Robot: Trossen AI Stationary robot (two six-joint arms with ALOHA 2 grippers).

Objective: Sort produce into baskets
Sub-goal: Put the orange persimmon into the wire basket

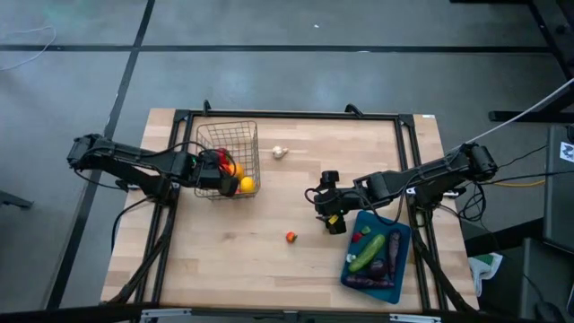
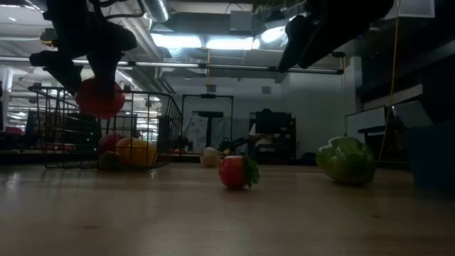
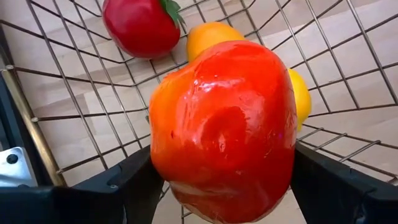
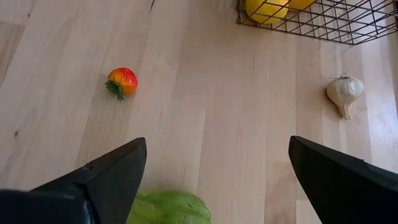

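The silver wire basket [image 1: 235, 148] stands at the table's far left and holds a red tomato [image 3: 142, 26], an orange [image 3: 211, 36] and a yellow lemon [image 3: 300, 96]. My left gripper [image 1: 218, 170] hangs over it, shut on a big red-orange tomato [image 3: 224, 124]. At the near right, the teal tray [image 1: 399, 235] carries a cucumber [image 1: 368, 253] and dark eggplants. My right gripper [image 4: 217, 168] stands open above the table beside the tray, over a green pepper [image 4: 168, 208]. A small tomato [image 1: 291, 237] and a white garlic [image 1: 280, 152] lie loose on the wood. My left gripper pinches the big tomato by two opposite sides [image 3: 158, 168] between its two fingers [image 3: 124, 186]. The fingers slant down from above. The tomato hangs clear of the basket's floor, at about the height of the rim [image 2: 99, 97], over the fruit lying inside.
Bare wood lies between basket and tray, broken only by the small tomato [image 4: 122, 81], the garlic and the green pepper. A black frame [image 1: 287, 114] runs along the table's far and side edges.
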